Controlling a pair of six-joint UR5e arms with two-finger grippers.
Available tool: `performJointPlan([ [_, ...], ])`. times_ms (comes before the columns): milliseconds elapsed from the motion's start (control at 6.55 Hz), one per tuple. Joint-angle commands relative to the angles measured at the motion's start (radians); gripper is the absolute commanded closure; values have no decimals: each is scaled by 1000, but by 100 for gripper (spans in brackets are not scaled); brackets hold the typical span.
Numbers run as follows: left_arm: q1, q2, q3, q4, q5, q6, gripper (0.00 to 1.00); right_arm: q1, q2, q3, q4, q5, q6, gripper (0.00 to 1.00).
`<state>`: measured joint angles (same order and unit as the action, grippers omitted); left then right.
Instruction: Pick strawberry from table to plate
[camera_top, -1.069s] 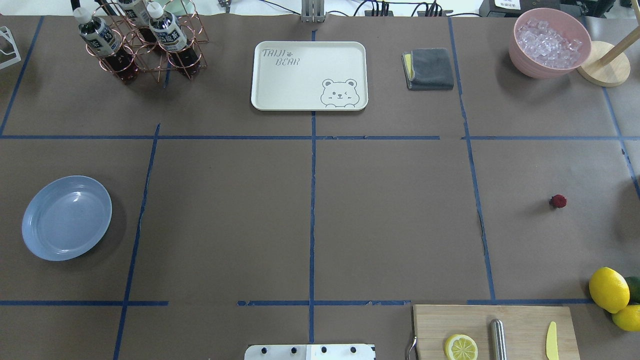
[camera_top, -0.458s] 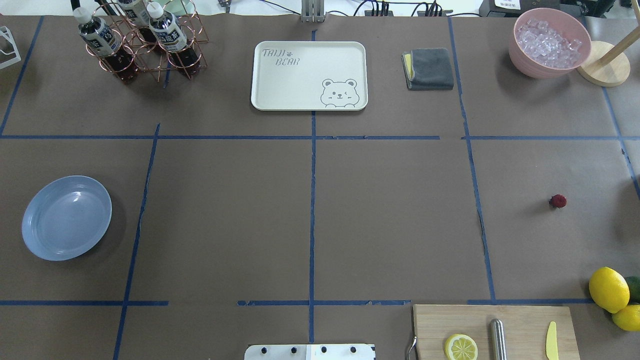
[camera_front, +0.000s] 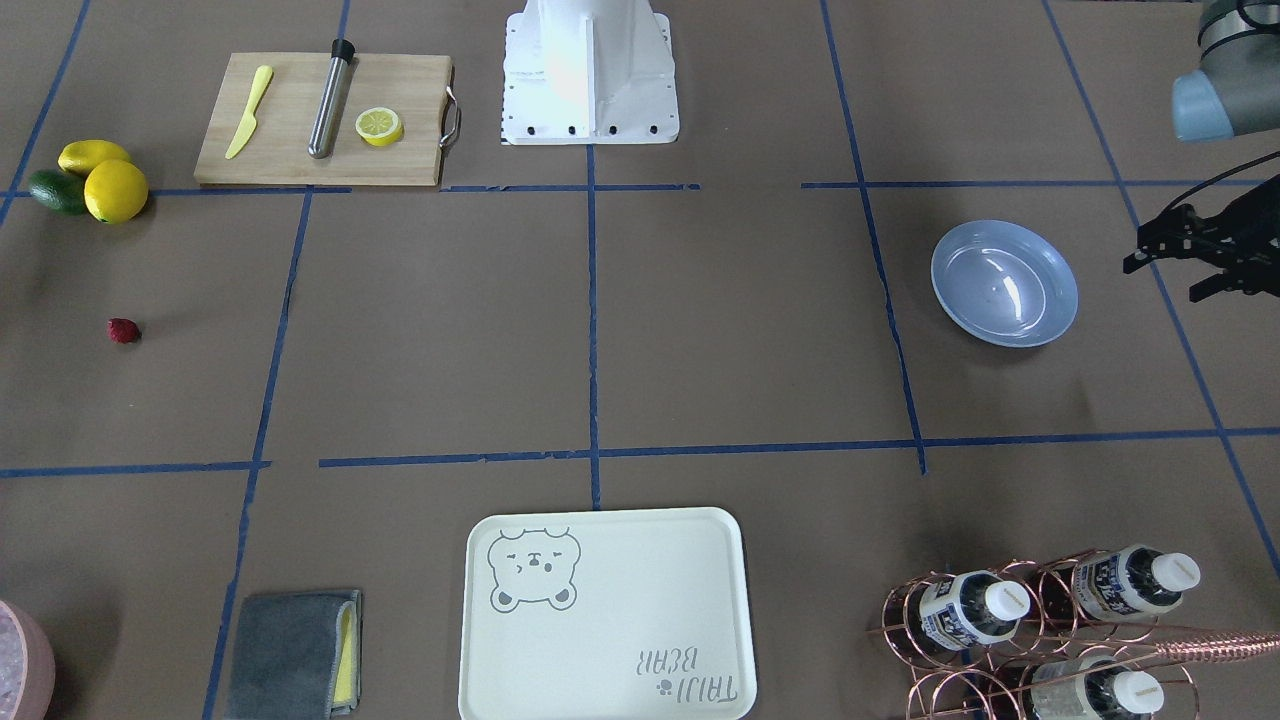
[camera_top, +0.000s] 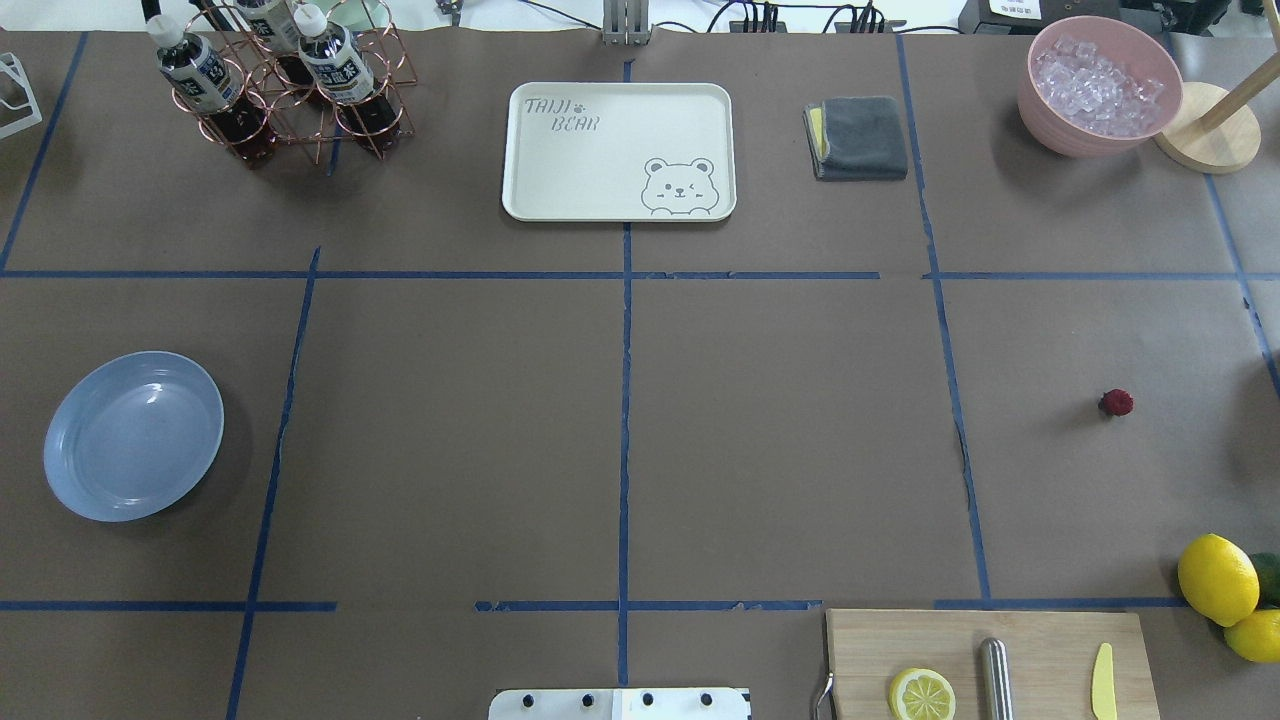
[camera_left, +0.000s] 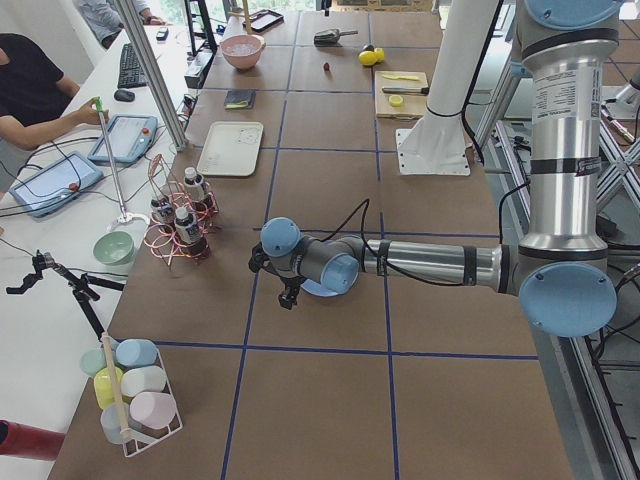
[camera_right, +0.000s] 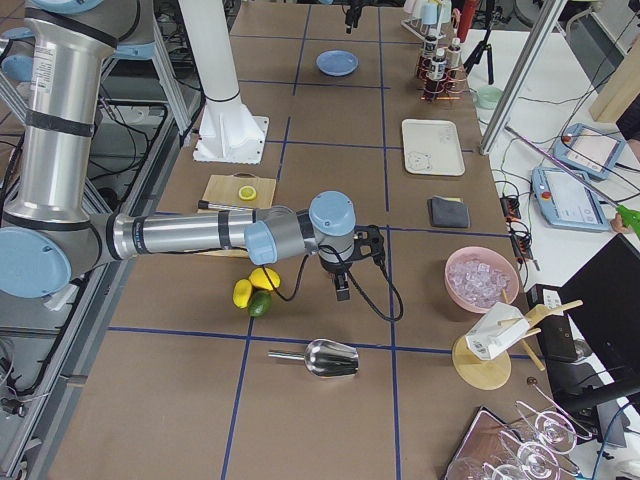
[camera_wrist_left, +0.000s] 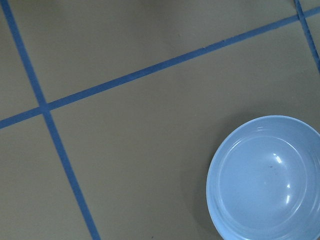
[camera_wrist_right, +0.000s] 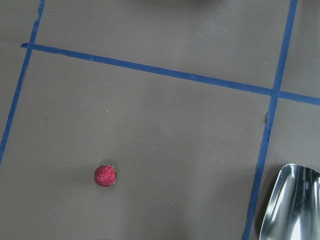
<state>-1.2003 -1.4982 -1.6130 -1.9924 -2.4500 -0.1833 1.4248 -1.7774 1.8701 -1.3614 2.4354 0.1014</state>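
Tiny strawberry (camera_wrist_right: 105, 176), probably light, soft, easy to bruise. Lying alone on the table (camera_top: 780, 450) toward the right, near the lemons (camera_top: 1217, 578), well apart from the plate (camera_top: 133, 435). Better pinched gently across the plump middle. Right gripper (camera_right: 340, 290) hovering nearby, spread wide. Left gripper (camera_front: 1162, 280) beside the plate, looking spread apart.

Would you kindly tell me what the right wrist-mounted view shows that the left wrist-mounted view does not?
Only the right wrist-mounted view shows the strawberry and, at its lower right corner, part of a metal scoop. Only the left wrist-mounted view shows the plate, empty. Both show the brown table crossed by blue tape lines.
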Motion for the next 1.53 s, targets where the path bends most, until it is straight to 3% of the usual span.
performJointPlan([
  [0,77,-2,101,-150,38,-85,0,-38,1,0,10,-10,9,0],
  [305,140,-10,136,-218,40,-152,0,-49,3,1,11,-12,17,0],
  [611,172,-13,142,-218,40,-153,10,-52,7,1,11,-7,84,0],
  [763,174,-13,139,-218,40,-154,33,-61,10,3,12,-4,133,0],
  [916,174,-13,137,-218,40,-156,79,-61,12,3,12,-4,133,0],
  [1069,174,-13,137,-217,39,-159,100,-61,12,4,12,-4,133,0],
  [1374,173,-11,113,-216,26,-194,100,-61,12,9,13,-4,133,0],
])
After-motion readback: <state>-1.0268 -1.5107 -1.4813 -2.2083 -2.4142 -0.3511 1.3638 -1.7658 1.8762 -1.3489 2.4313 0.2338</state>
